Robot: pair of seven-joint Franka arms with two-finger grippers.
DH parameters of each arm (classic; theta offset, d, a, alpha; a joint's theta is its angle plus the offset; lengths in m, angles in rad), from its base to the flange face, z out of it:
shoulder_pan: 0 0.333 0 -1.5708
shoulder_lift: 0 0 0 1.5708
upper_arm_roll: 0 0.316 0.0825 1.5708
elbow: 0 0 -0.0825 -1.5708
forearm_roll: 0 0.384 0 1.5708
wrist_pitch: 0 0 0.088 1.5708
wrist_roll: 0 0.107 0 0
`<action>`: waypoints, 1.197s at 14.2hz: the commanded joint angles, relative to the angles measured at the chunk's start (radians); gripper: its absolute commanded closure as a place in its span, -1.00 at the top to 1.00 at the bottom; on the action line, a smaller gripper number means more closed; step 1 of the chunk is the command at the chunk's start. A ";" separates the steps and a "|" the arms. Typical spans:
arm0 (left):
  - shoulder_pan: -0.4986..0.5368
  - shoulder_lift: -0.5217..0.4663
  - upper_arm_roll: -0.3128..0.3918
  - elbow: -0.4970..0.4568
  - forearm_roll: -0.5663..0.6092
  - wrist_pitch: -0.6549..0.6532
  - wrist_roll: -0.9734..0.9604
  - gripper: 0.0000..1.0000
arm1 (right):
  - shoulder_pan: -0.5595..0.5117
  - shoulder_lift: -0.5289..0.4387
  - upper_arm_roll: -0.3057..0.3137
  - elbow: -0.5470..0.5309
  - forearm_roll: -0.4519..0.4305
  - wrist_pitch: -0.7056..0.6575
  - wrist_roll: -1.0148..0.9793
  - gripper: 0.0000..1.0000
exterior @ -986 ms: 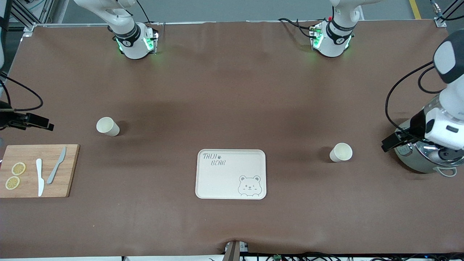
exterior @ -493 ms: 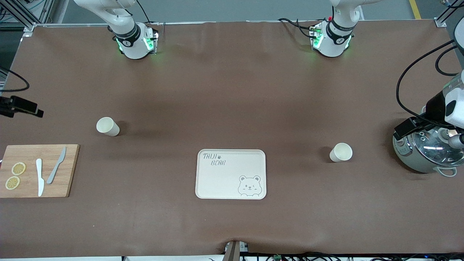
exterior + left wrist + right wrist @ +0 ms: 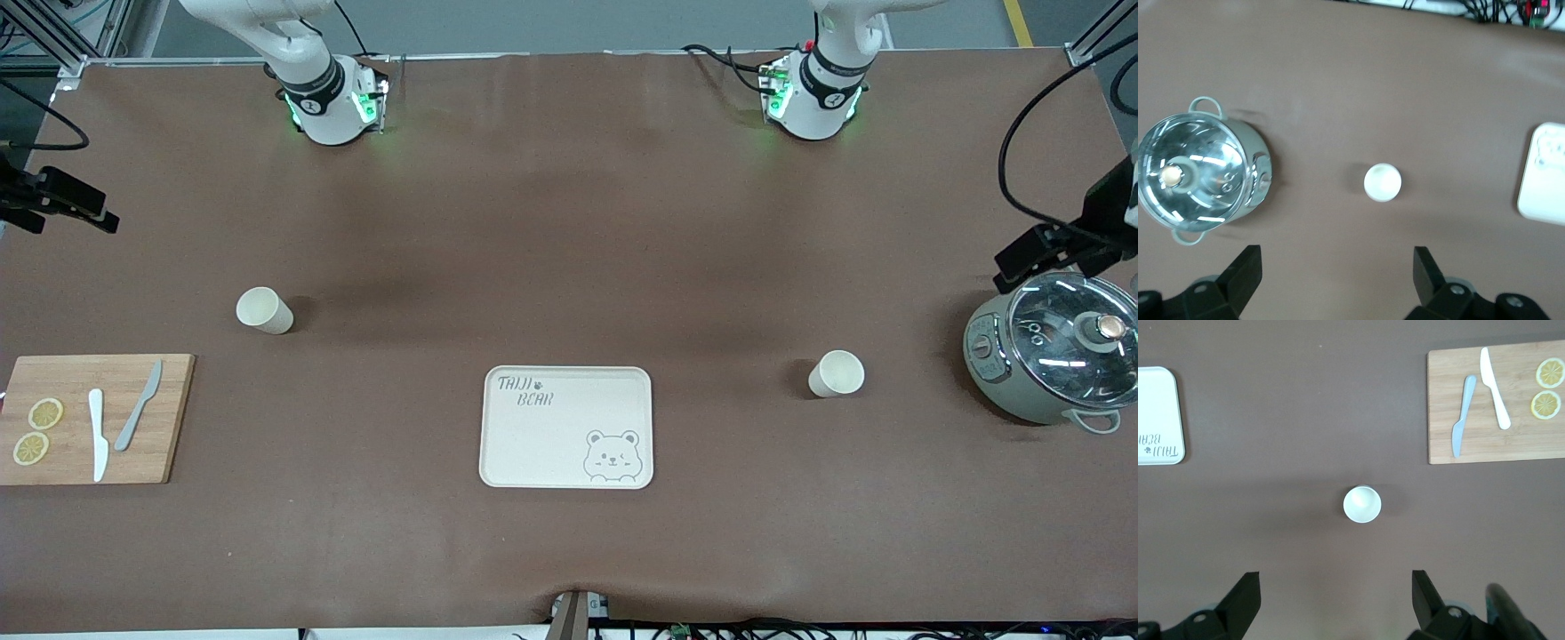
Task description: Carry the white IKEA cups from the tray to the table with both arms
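Observation:
Two white IKEA cups stand upright on the brown table. One cup (image 3: 264, 310) (image 3: 1362, 504) is toward the right arm's end, the other cup (image 3: 837, 373) (image 3: 1383, 182) toward the left arm's end. Between them lies a cream tray (image 3: 551, 436) with a bear drawing and nothing on it. My right gripper (image 3: 67, 203) (image 3: 1336, 587) hangs open high over the table's edge at the right arm's end, holding nothing. My left gripper (image 3: 1042, 253) (image 3: 1336, 267) hangs open and holds nothing, over the table beside the pot at the left arm's end.
A grey pot (image 3: 1049, 360) with a glass lid stands at the left arm's end. A wooden cutting board (image 3: 169, 427) at the right arm's end carries two knives (image 3: 96, 436) and lemon slices (image 3: 44, 413).
Both grippers have drifted toward the robots' bases along the table's ends. The left gripper has come off the pot, so the lid now shows. Cups and tray are unmoved.

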 commanded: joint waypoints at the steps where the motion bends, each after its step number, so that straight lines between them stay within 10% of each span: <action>1: -0.015 -0.052 0.035 -0.007 -0.021 -0.086 0.101 1.00 | 0.004 0.000 0.005 0.034 -0.059 -0.013 0.020 1.00; 10: -0.034 -0.213 0.035 -0.203 -0.095 -0.129 0.105 1.00 | -0.001 0.003 0.005 0.027 -0.075 -0.021 0.023 1.00; 17: -0.037 -0.190 0.013 -0.185 -0.049 -0.115 0.089 1.00 | -0.013 0.010 0.000 0.025 -0.065 -0.026 0.023 1.00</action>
